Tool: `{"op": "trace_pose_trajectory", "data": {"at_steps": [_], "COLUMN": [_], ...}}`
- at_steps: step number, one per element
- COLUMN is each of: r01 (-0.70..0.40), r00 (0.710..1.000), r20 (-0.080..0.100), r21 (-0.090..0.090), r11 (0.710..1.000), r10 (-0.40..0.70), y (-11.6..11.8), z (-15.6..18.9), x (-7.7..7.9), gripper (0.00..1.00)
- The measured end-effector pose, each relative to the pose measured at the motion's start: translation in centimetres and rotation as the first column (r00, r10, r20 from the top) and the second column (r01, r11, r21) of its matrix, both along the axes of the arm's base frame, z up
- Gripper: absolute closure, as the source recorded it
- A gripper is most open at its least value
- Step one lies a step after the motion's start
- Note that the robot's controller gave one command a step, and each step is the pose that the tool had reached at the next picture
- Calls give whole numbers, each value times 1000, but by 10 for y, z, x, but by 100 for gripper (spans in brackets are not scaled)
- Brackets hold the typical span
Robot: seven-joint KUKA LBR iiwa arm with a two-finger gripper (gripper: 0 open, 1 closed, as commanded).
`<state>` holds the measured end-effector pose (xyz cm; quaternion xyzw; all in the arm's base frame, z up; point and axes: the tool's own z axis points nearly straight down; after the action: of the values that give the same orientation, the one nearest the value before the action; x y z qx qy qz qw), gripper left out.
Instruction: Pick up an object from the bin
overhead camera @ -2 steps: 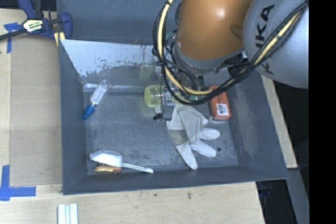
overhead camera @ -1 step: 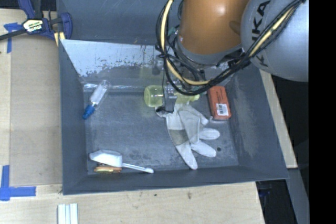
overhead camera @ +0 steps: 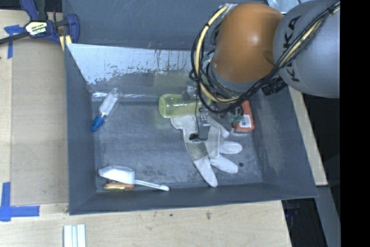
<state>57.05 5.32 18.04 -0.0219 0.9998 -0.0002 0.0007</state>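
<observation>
- The pincer [overhead camera: 199, 133] is shown lowered over the middle of the grey bin [overhead camera: 78, 142], beneath the arm's orange cover [overhead camera: 245, 43]. Whether it is open or closed, or has hold of anything, cannot be told.
- A white glove [overhead camera: 217, 154] is spread flat on the bin floor directly under the pincer, and reaches from there toward the near wall.
- A pale yellow-green translucent cup [overhead camera: 172, 106] lies on its side just beside the pincer, toward the view's left.
- A small orange-red object [overhead camera: 246, 122] lies near the pincer on the opposite side.
- A clear tube with a blue tip [overhead camera: 104, 110] and a white spoon [overhead camera: 118, 173] lie well apart from the pincer, toward the view's left.
</observation>
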Motion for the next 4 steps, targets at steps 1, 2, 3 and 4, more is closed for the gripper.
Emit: {"op": "trace_pose_trajectory", "data": {"at_steps": [1,2,3,4], "r01": [46,94,99,88], "r00": [999,996,995,996], "r20": [2,2,6,10], "r21": [1,2,-1,2], "r11": [999,996,995,996], "r10": [-46,-94,-99,-88], "y": [8,-29,-46,-39], "z": [7,34,41,-4], "x": [10,35,49,48], "gripper": [0,0,0,0]}}
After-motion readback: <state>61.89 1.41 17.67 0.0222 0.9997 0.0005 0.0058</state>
